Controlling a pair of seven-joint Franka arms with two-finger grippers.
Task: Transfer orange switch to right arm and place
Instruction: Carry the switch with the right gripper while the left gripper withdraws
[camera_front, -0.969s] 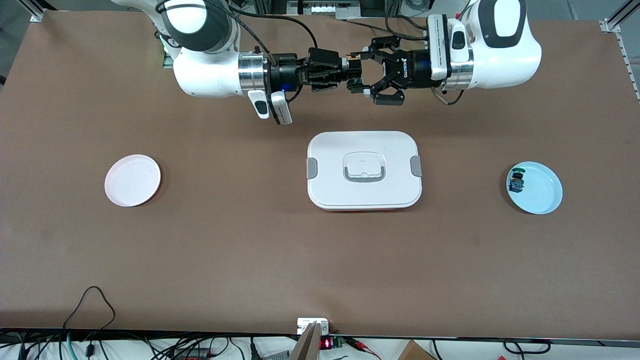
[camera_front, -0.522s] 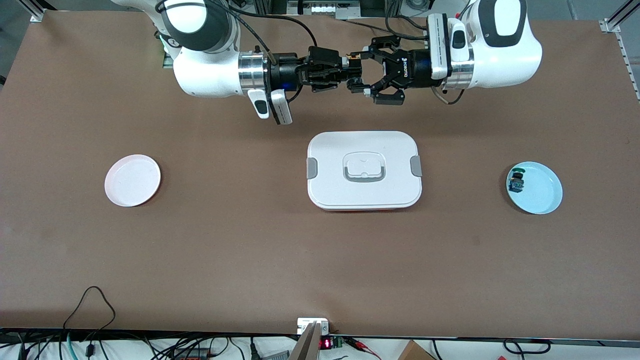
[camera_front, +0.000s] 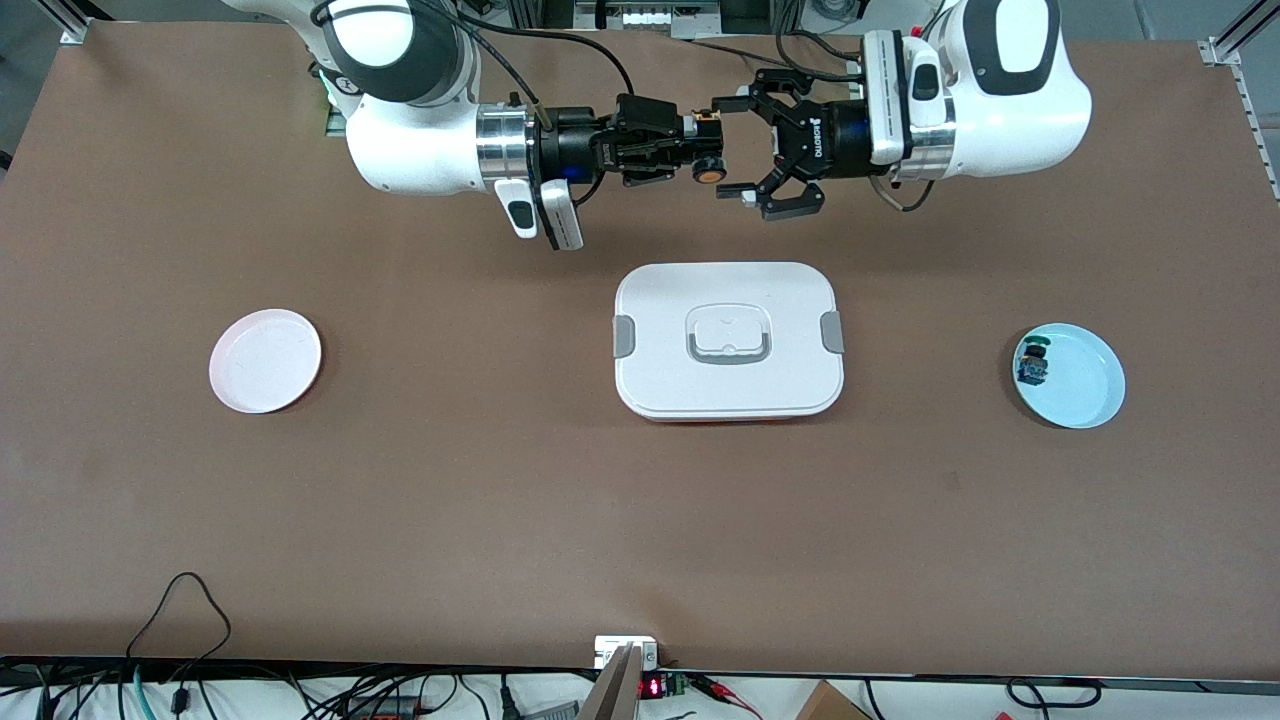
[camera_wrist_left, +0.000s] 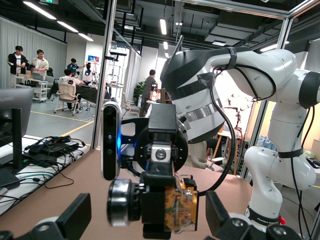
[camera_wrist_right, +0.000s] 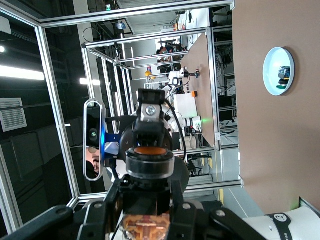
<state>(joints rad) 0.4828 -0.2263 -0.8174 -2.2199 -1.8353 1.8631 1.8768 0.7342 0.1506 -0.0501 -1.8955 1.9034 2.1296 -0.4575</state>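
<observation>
Front view: handover done; right pincer (camera_front: 706, 160) clamped orange switch (camera_front: 709, 172), left pincer (camera_front: 738, 146) spread, empty, frame top centre; placing pending.

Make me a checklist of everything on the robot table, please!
Surface: brown table, bare in most places.
Job's things: orange switch held in the air by the right gripper, above the table near the robots' bases.
Clutter: white lidded box mid-table; pink plate toward the right arm's end; blue plate toward the left arm's end, holding a blue switch.
Grippers: right shut on the switch; left gripper open, fingers apart beside it.
Cables: black cable at the table's near edge.
Surroundings: people at desks in the left wrist view.
</observation>
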